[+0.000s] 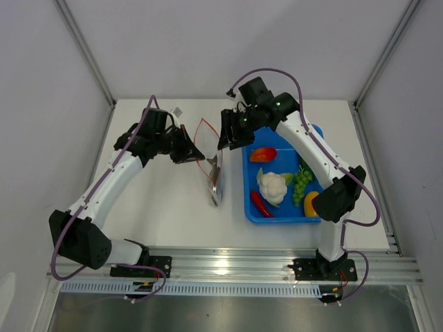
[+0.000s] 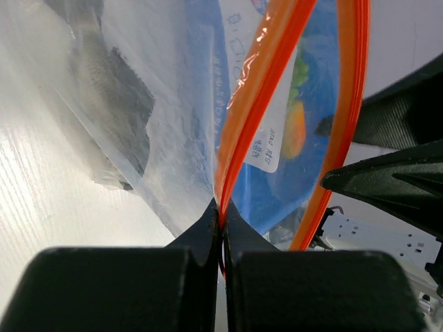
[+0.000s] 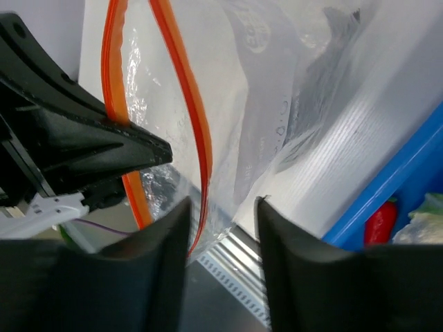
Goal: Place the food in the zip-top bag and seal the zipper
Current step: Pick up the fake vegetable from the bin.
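The clear zip-top bag (image 1: 216,183) hangs between my two grippers with its mouth spread open. Its red-orange zipper (image 1: 212,126) forms a loop. My left gripper (image 1: 188,152) is shut on the zipper strip (image 2: 239,131), pinched at the fingertips (image 2: 208,225). My right gripper (image 3: 221,214) is open; the other zipper strip (image 3: 197,117) and a bag corner hang loose between its fingers. A grey-white piece (image 2: 114,83) lies inside the bag. Mango (image 1: 263,153), cauliflower (image 1: 273,187), chili (image 1: 261,203), grapes (image 1: 301,181) and pepper (image 1: 311,203) sit in the tray.
The blue tray (image 1: 315,131) lies on the white table at the right, just beside the bag. My right arm reaches over its far end. The metal rail (image 1: 228,266) runs along the table's near edge. Grey walls close in the sides and back.
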`<action>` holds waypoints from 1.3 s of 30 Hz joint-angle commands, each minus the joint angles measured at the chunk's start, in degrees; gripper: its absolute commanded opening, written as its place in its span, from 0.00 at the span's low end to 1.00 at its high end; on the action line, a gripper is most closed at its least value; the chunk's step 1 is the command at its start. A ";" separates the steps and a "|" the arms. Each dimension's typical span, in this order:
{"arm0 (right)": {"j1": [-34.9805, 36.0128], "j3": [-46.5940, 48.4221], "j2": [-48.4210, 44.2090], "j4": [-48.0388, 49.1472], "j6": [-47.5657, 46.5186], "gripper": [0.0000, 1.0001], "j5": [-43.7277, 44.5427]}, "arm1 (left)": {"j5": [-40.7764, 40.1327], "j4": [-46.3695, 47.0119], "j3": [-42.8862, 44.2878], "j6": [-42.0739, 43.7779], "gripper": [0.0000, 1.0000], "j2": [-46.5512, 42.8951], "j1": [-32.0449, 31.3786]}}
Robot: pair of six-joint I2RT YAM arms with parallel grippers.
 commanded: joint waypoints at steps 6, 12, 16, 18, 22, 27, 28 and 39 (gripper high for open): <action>-4.47 8.12 -3.15 -3.66 -2.24 0.75 3.44 | 3.17 1.55 3.18 1.33 0.01 0.99 0.26; -12.81 -1.40 -9.73 -7.80 -1.98 0.80 11.08 | 2.81 0.50 4.77 1.60 0.01 1.34 0.26; -12.83 -16.80 -15.98 -4.82 -4.27 0.80 16.89 | 3.08 0.23 4.16 1.43 0.00 1.34 0.26; -11.43 -22.17 -19.14 -3.32 -4.18 0.80 18.64 | 3.08 0.41 3.72 1.34 0.01 1.34 0.26; -5.56 -31.66 -22.40 -0.07 -4.53 0.80 23.98 | 3.08 0.41 3.28 1.25 0.00 1.78 0.26; 0.09 -37.04 -22.76 1.43 -3.22 0.79 31.56 | 2.99 0.15 3.19 1.25 0.01 2.05 0.26; 0.79 -37.92 -22.41 1.95 -2.34 0.79 32.53 | 2.90 0.23 3.19 1.25 0.00 1.96 0.26; 6.15 -46.45 -18.12 11.62 -0.05 0.80 39.82 | 3.25 0.58 1.78 0.19 0.01 1.17 0.26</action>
